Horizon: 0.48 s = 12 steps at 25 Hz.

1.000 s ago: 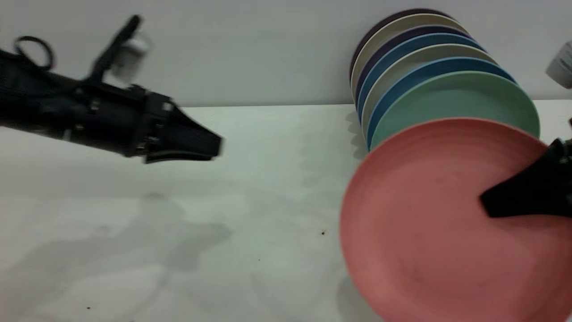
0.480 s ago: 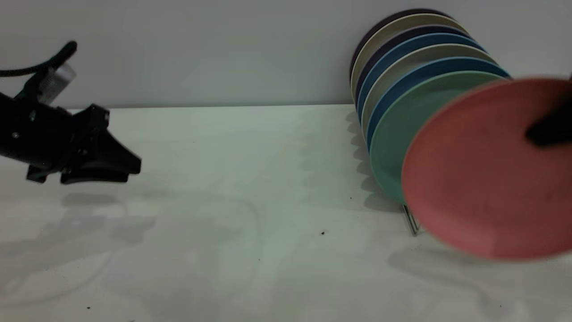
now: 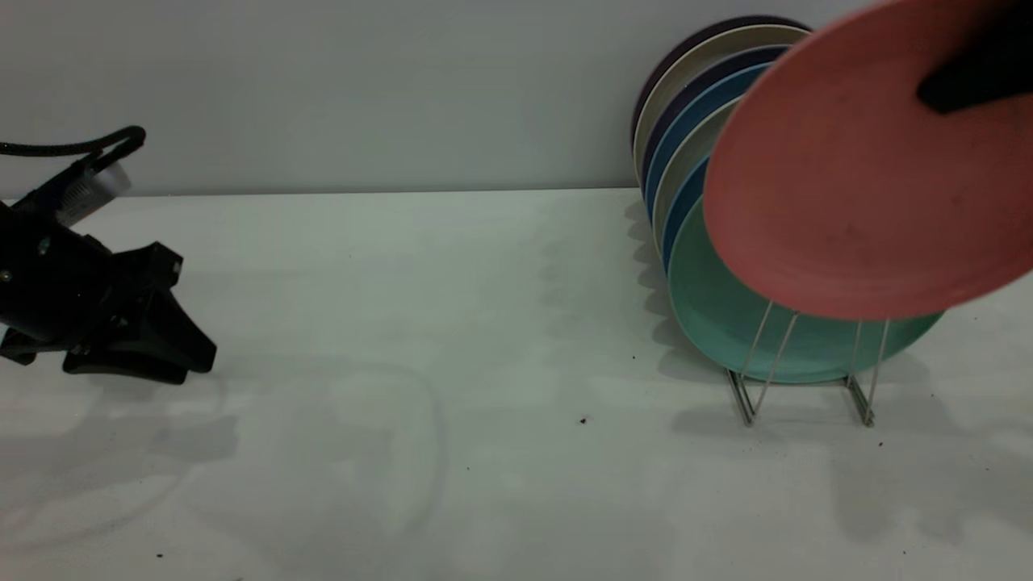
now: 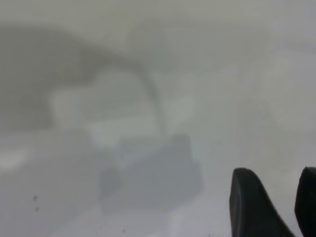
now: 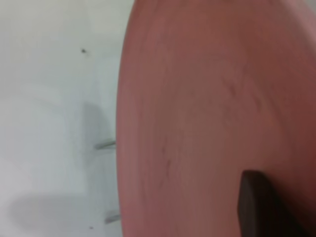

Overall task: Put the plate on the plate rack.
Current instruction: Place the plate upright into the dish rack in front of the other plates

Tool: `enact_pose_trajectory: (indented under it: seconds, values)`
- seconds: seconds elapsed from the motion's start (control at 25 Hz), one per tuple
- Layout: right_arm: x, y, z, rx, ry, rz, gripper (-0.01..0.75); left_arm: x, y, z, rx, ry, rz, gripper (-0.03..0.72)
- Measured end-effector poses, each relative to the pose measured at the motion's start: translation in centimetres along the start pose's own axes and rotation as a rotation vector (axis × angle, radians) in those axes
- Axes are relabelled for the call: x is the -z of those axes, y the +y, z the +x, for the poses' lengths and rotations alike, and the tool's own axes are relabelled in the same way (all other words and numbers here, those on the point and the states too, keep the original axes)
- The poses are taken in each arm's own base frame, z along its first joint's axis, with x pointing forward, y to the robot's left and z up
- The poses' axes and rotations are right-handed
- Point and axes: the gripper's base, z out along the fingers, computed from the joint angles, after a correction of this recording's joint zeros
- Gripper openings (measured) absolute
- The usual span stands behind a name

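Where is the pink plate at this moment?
In the exterior view, the pink plate hangs tilted at upper right, held by the right gripper, above the plate rack.

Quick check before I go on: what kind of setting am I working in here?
Probably a lab test bench, not a kitchen: a plain white table against a bare grey wall, with only a plate rack of coloured plates, the pink plate in the right gripper, left gripper idle.
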Motion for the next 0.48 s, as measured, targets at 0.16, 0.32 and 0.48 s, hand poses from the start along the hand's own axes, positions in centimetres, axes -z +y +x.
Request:
enact_pose_trajectory:
  seconds: [0.16, 0.32, 0.48]
  values:
    - [0.2, -0.5, -0.1, 0.025, 0.013, 0.018, 0.128, 0.0, 0.1, 0.1, -0.003, 0.014, -0.013, 0.261]
    - [-0.1, -0.6, 0.2, 0.022, 0.025, 0.026, 0.128, 0.0, 0.2, 0.1, -0.001, 0.014, -0.017, 0.261]
    - [-1.3, -0.5, 0.9, 0.004, 0.039, 0.0, 0.128, 0.0, 0.2, 0.1, -0.001, 0.013, -0.021, 0.261]
